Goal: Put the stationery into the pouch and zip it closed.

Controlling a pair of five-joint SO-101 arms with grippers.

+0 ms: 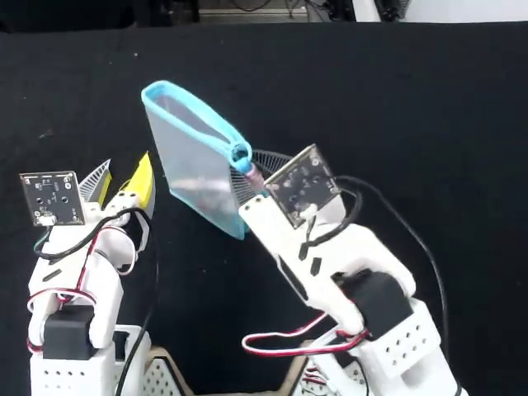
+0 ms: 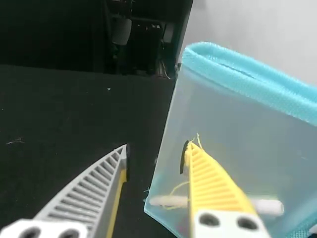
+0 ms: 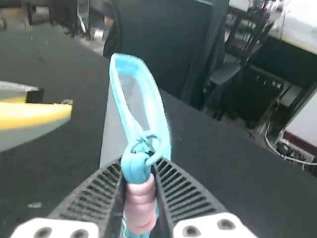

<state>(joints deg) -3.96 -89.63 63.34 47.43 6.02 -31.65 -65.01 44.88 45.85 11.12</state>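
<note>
Item: pouch (image 1: 194,161), translucent, with teal zip trim, held upright above the black bench (image 1: 412,124). Whether its lower corner touches the bench cannot be told.

Right claw (image 1: 247,171): closed narrow at one end of the zip trim, pinching the teal zip pull (image 3: 136,161) and a pink ribbed piece (image 3: 140,203) between its black fingers. The pouch extends away from the fingertips.

Left claw (image 1: 125,169): partly open and holding nothing. The yellow finger (image 2: 210,188) lies just beside the pouch's flat wall; the grey finger (image 2: 91,191) stands apart from it.

Contents: one white stick-shaped item (image 2: 166,201) low inside, seen through the wall. The zip edges stand parted along the mouth.
</note>
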